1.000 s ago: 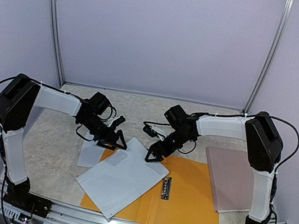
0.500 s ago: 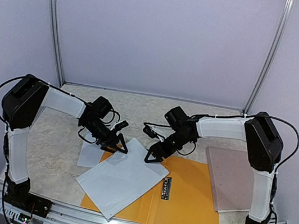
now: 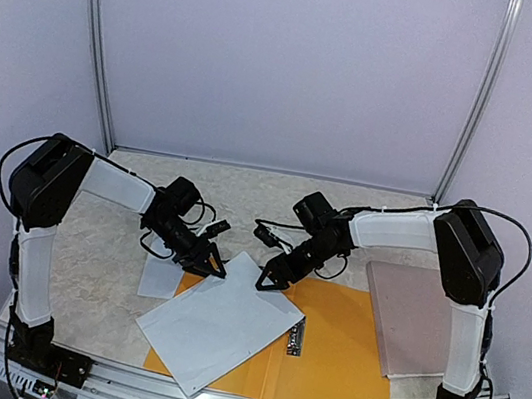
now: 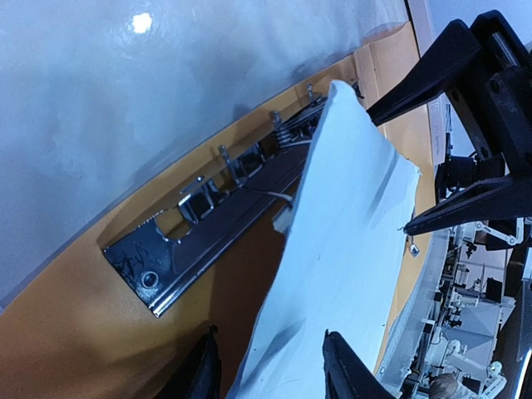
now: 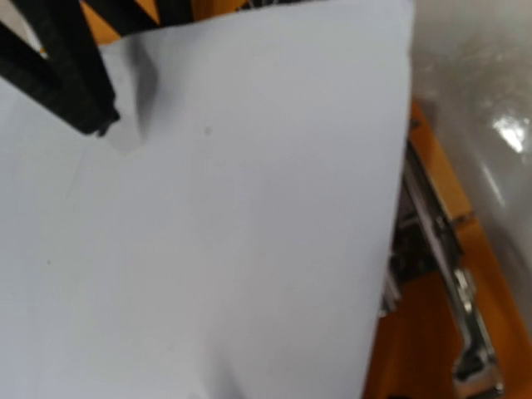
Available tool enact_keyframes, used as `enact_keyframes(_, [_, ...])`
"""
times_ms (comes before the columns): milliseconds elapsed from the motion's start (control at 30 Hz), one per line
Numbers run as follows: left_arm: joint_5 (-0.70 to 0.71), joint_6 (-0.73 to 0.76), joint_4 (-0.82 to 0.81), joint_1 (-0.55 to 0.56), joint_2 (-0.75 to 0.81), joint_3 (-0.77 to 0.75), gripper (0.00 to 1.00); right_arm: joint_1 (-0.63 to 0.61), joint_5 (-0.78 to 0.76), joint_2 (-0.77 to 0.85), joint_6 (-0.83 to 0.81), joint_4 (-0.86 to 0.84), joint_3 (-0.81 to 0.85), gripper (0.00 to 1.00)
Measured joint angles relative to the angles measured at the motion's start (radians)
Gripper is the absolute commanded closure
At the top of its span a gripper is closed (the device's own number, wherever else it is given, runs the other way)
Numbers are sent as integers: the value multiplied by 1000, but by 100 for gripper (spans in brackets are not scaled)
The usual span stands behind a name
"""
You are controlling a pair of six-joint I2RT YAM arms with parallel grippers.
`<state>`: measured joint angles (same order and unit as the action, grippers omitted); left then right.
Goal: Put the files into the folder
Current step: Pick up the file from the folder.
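Files (image 3: 221, 322) skewed across the open folder (image 3: 341, 363) on the tabletop (image 3: 105, 255). A raised edge is straddled by the unclosed left claw (image 3: 213, 266); the right claw (image 3: 267, 281) is held parted alongside, presumably for squaring.

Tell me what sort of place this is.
Probably a robot lab test booth: plain walls framed by aluminium posts, a left arm and right arm bolted at the near edge of the table, with paper sheets and an orange folder as props.
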<state>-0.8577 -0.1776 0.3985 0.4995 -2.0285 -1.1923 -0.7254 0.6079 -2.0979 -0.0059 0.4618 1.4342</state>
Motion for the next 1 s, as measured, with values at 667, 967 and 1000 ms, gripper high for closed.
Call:
enact_keyframes(667, [-29,10,-1,0,-14,0,100,0,-6,0,0,1,0,35])
enact_keyframes(967, [15,15,-3,24,61,66,100,2,-17,35,24,-15,-29,32])
enact_keyframes(1000, [28,14,-3,32,81,73,100,2,-16,42,27,-18,-34,32])
